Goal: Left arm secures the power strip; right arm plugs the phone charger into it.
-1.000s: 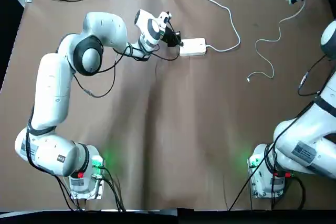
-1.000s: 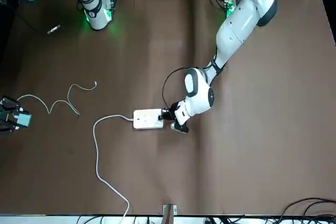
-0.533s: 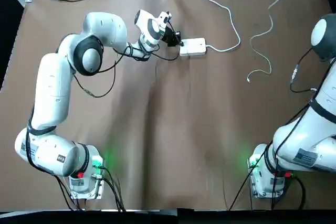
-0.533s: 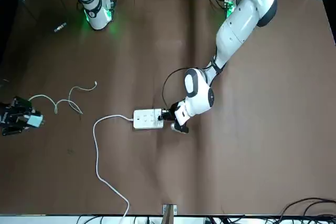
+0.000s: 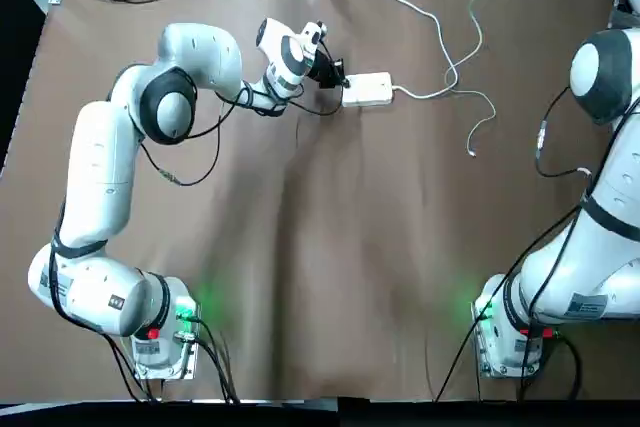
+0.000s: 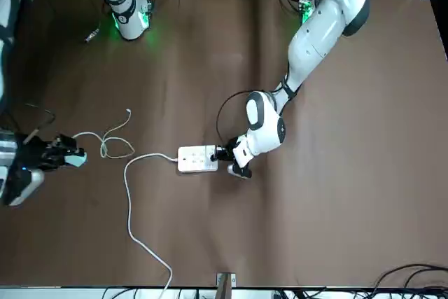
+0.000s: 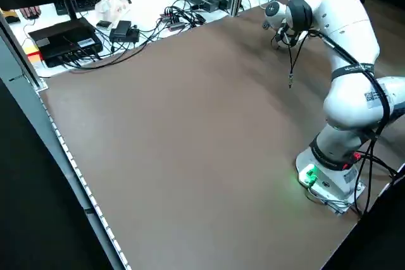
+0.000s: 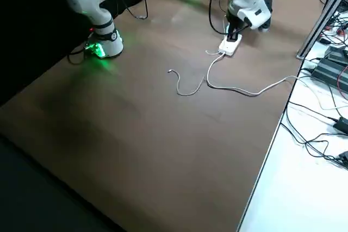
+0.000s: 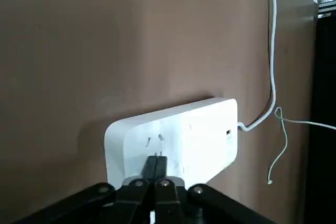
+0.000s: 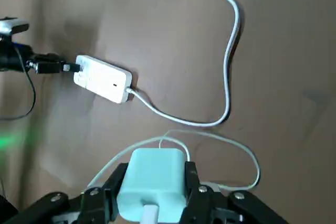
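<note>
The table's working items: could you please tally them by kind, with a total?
Robot arms: 2, with the left gripper and the right gripper
Power strip: 1
Phone charger: 1
Total: 4

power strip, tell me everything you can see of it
The power strip is a small white rounded block, plastic by its look, lying flat on the brown table toward the far edge. Socket slots show on its upper face in the left wrist view. A thick white cord leaves one end and snakes off past the far edge. At the opposite end, the left claw, fingers shut together, presses against it. Nothing is plugged in; the phone charger sits in the right claw, apart from it.
</note>
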